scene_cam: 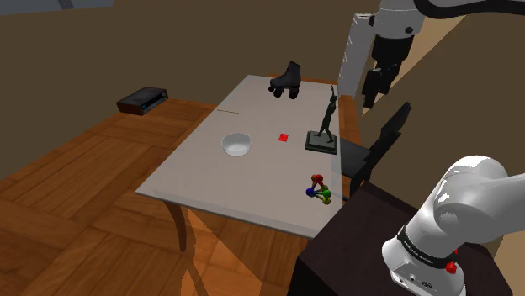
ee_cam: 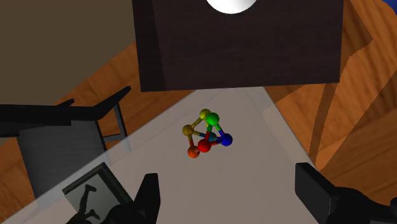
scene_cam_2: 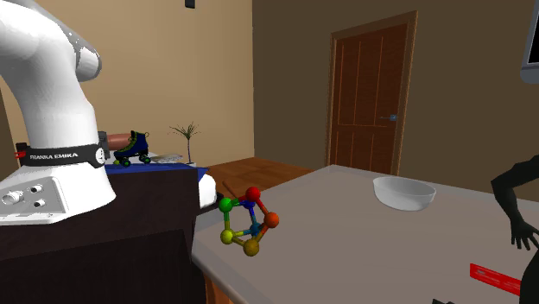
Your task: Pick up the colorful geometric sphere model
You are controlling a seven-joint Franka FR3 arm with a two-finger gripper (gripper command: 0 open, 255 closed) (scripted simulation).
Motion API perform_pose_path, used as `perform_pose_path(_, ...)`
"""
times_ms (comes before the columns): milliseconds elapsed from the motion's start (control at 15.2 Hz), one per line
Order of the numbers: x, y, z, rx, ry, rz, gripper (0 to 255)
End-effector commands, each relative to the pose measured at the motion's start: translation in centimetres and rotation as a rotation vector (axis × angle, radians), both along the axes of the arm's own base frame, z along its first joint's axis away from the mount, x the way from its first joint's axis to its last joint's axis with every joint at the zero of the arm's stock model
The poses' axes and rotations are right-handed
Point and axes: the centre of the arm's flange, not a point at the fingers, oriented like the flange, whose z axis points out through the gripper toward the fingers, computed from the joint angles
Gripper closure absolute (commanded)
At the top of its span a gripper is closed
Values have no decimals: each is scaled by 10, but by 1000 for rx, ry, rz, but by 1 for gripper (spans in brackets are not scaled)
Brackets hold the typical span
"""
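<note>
The colorful sphere model [scene_cam: 318,191] is sitting on the near corner of the pale table [scene_cam: 252,177], just beside the dark stand [scene_cam: 353,244]. It is lying well apart from the other things. The dark statue [scene_cam: 324,126] is standing farther along the same edge, the white bowl [scene_cam: 237,144] is resting toward the middle, and the black roller skate [scene_cam: 287,80] is at the far end. That spacing is probably leaving a free path down from above.

The gripper [scene_cam: 374,88] is hanging high over the table's right side, near the statue. In the wrist view the gripper [ee_cam: 230,191] is showing its fingers spread wide, released, clasping and touching nothing. The model is appearing between and beyond them, well below. The hand is likely aiming down at it to line up a descent.
</note>
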Motion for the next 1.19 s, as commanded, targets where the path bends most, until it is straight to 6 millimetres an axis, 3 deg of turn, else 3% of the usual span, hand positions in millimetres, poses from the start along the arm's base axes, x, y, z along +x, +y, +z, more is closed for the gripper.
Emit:
perform_pose_path(0, 0, 0, 0, 0, 0, 0, 0)
perform_pose_path(1122, 33, -26, -220, 38, 3, -7, 0)
